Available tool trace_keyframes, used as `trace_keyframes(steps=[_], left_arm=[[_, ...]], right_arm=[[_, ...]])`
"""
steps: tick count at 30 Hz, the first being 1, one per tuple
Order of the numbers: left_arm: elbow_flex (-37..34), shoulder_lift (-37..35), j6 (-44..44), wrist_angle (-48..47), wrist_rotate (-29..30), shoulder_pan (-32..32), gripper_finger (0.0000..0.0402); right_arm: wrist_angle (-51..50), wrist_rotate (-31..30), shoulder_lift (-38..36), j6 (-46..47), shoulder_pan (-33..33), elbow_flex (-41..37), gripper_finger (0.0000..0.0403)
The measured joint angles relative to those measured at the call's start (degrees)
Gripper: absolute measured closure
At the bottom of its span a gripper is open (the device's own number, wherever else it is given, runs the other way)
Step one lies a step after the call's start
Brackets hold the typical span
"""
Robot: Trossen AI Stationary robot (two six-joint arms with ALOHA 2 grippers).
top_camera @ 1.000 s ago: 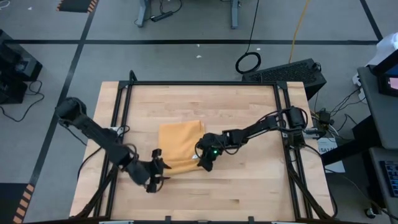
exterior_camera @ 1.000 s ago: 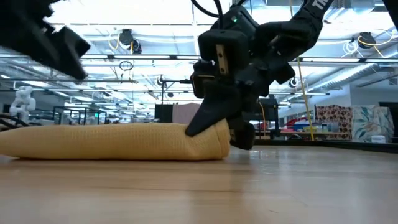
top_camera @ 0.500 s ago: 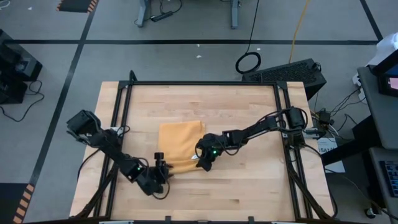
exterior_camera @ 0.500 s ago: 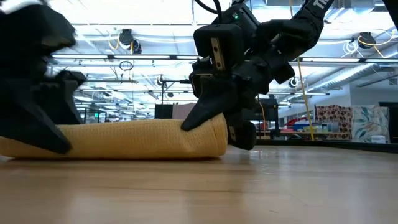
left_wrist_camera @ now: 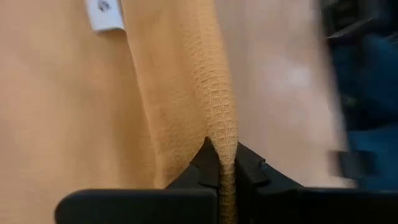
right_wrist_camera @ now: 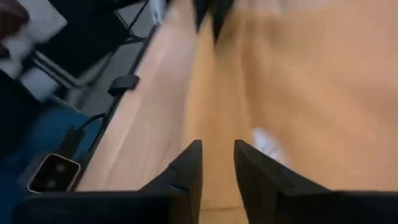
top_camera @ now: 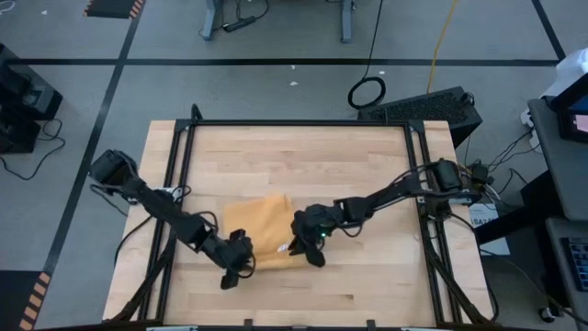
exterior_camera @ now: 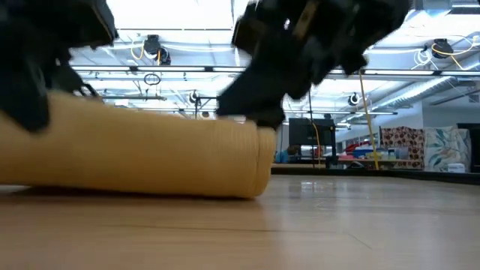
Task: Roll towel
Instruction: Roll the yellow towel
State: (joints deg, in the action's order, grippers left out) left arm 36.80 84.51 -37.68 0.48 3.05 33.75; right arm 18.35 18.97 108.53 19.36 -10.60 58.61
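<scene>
The mustard-yellow towel (top_camera: 257, 223) lies partly rolled left of the table's middle. In the low view it is a thick roll (exterior_camera: 135, 154) resting on the wood. Its white tag (left_wrist_camera: 104, 12) shows in the left wrist view. My left gripper (top_camera: 241, 260) is at the towel's near left corner, shut on a ridge of cloth. My right gripper (top_camera: 301, 246) is at the near right corner, its fingers (right_wrist_camera: 186, 171) apart with yellow cloth (right_wrist_camera: 214, 112) in the gap between them. My left gripper pinches a raised fold of the towel (left_wrist_camera: 222, 149) between its two fingers (left_wrist_camera: 205, 163). It comes slanting down from the table's left side. The fold runs on away from the fingers as a narrow ridge, and the cloth beside it lies flat. My right gripper: whether its parted fingers touch the cloth I cannot tell, the view being blurred.
A black rail frame (top_camera: 294, 122) borders the tabletop on all sides. Bare wood (top_camera: 367, 285) stretches to the right and near side of the towel. A black box (top_camera: 432, 106) and a cable loop (top_camera: 367, 92) lie on the floor beyond the far edge.
My left gripper has moved down to the towel's near left corner and taken hold of it. My right gripper has risen and rolled at the right end. The towel has slid toward the table's near edge and looms larger in the low view.
</scene>
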Motion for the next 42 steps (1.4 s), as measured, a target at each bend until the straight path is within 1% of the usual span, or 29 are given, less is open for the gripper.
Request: trace_keyframes(steps=[3,5,7,8,10,13,14,15,17,19,24,27,29,34,38,42], left_arm=[[0.00,-3.59,-1.41,-0.69,-4.03,-1.61,0.0392],[0.00,-5.55,-2.47,-1.21,-5.63,-3.02,0.0392],[0.00,-7.00,-2.50,-2.87,-6.44,-4.10,0.0393],[0.00,-7.24,-2.50,-3.57,-6.72,-4.68,0.0393],[-0.42,-7.11,-3.09,-3.78,-7.72,-5.62,0.0393],[-1.62,-6.18,-5.70,-3.61,-8.95,-6.47,0.0394],[-2.31,-5.95,-6.55,-3.37,-9.20,-6.62,0.0394],[-3.22,-5.95,-7.08,-2.78,-9.68,-6.84,0.0394],[-5.09,-5.95,-8.48,-0.08,-10.35,-7.32,0.0394],[-6.85,-5.95,-9.99,1.52,-10.41,-7.96,0.0394],[-10.05,-5.95,-12.02,7.98,-12.73,-8.32,0.0394],[-10.80,-5.95,-13.05,8.18,-13.42,-8.40,0.0394],[-11.33,-5.95,-13.37,8.21,-13.40,-8.46,0.0394],[-12.65,-5.95,-14.55,8.10,-13.38,-8.70,0.0394],[-12.70,-5.95,-14.56,8.23,-13.07,-8.72,0.0394],[-12.70,-5.95,-14.57,8.25,-12.84,-8.70,0.0394]], right_arm=[[-0.78,-5.29,-3.51,-10.24,-3.75,0.00,0.0303],[-1.87,-8.29,-4.91,-16.63,-7.26,0.02,0.0289],[-1.94,-13.39,-5.02,-22.49,-11.35,0.02,0.0275],[-1.93,-16.60,-4.41,-25.32,-13.41,0.02,0.0268],[-0.91,-24.98,-2.18,-30.71,-17.31,0.04,0.0253],[3.27,-38.76,2.59,-32.07,-21.06,-0.03,0.0231],[6.04,-42.09,4.11,-32.19,-21.63,-0.04,0.0223],[10.02,-43.51,5.47,-32.96,-21.77,-0.03,0.0216],[16.23,-44.15,7.91,-35.04,-21.70,0.04,0.0202],[21.67,-42.25,10.70,-36.48,-20.78,0.04,0.0188],[26.59,-41.42,15.10,-35.26,-17.70,0.02,0.0152],[29.03,-39.68,16.49,-35.52,-16.69,-0.02,0.0128],[30.77,-39.73,16.57,-35.48,-16.47,-0.01,0.0114],[29.90,-41.17,16.81,-34.68,-15.86,0.00,0.0101],[28.13,-39.62,16.84,-30.24,-14.85,0.00,0.0102],[28.21,-39.47,17.86,-26.37,-14.48,0.00,0.0103]])
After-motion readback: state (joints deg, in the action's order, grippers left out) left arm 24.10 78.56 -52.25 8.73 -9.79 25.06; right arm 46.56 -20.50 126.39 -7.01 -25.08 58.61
